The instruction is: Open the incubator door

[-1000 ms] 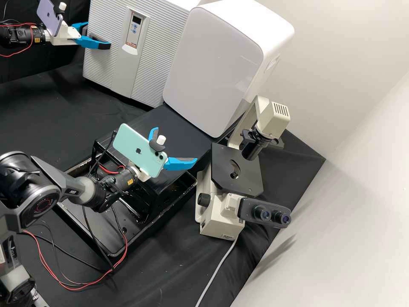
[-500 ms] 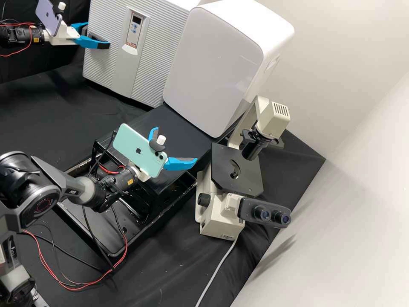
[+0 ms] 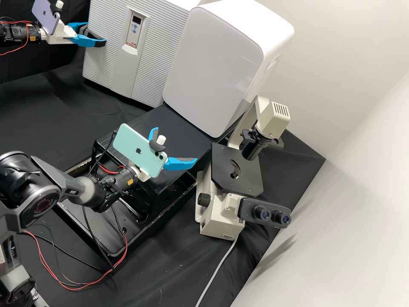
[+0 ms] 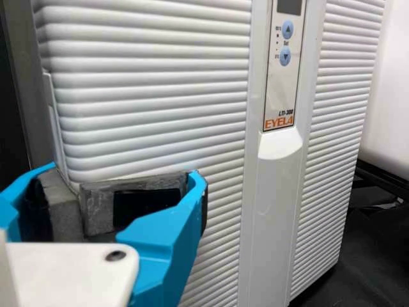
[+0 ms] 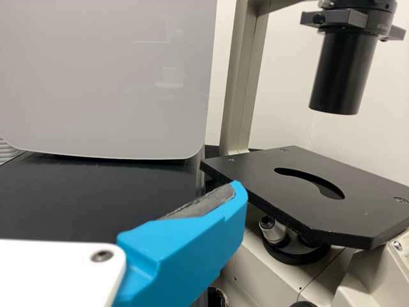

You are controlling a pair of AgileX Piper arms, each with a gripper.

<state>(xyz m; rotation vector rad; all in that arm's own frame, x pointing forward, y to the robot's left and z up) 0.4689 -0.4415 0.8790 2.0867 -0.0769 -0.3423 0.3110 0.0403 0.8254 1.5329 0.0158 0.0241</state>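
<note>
My left gripper [image 3: 96, 34] stands open at the upper left side edge of the ribbed white incubator [image 3: 100, 59] in the high view. In the left wrist view the gripper [image 4: 123, 174] has its grey-padded fingers spread in a V around the incubator's side corner; whether they touch it I cannot tell. The incubator's ribbed door [image 4: 147, 96] appears closed, with a control panel [image 4: 281, 70] on its middle strip. Above the black platform, my right gripper [image 3: 175, 145] is open and holds nothing; one blue finger of this gripper [image 5: 185, 246] shows in the right wrist view.
A smooth white box [image 3: 213, 68] stands beside the incubator on the black platform [image 3: 170, 123]. A microscope [image 3: 236, 170] is just beyond my right gripper. Red and black cables [image 3: 85, 279] hang near the right arm.
Over the last half second my left gripper has shifted slightly left and up in the high view. The right arm and the incubator keep their places.
</note>
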